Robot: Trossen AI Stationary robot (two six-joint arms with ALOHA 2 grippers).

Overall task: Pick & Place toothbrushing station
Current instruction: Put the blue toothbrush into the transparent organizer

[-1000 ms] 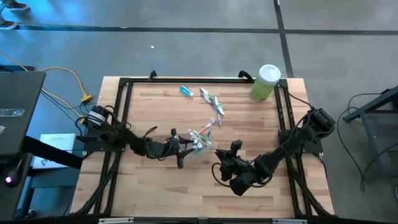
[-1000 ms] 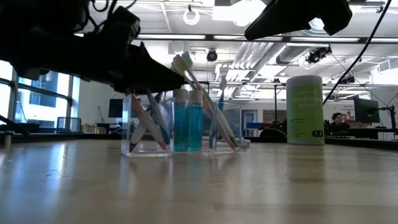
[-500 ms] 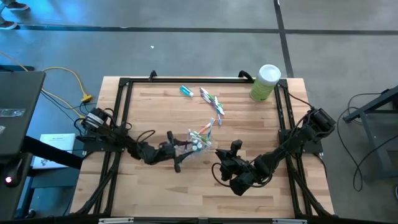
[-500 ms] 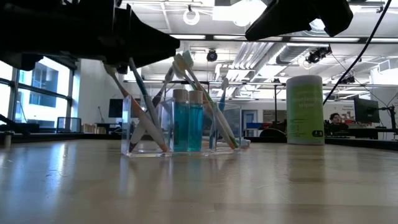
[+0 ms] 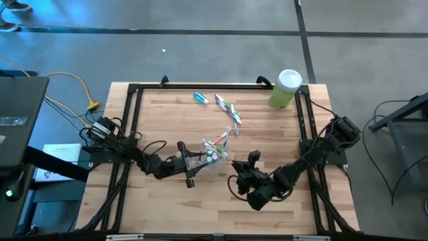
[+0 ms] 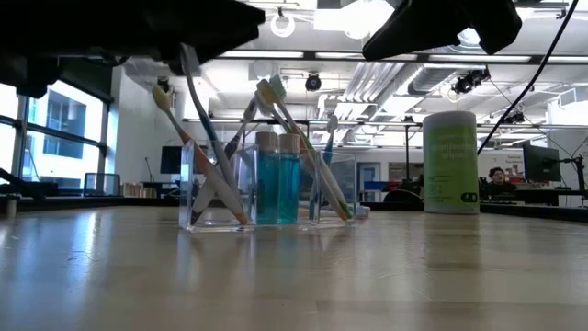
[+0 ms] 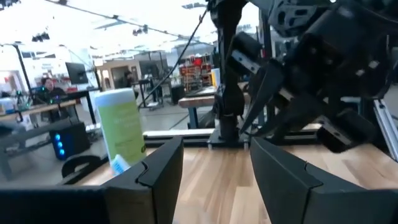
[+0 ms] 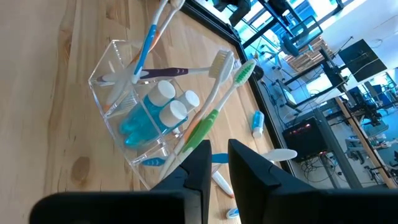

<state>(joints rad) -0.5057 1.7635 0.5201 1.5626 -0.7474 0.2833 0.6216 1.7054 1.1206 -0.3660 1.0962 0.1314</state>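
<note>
No readable writing shows on the green canister (image 6: 450, 163).

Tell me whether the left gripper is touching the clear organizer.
Cannot tell. In the high view the left gripper overlaps the clear organizer; the low view shows only its dark bulk above.

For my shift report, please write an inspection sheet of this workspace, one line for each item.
Surface: wooden table, black frame.
Job's things: clear organizer holds toothbrushes and teal tubes; loose toothbrushes and one tube lie at the far edge.
Clutter: green canister, far right corner.
Claws: left claw open, empty, above the organizer; right claw nearly shut, empty.
Cables: yellow cable on the floor.
Surroundings: a seated person in the background.
</note>
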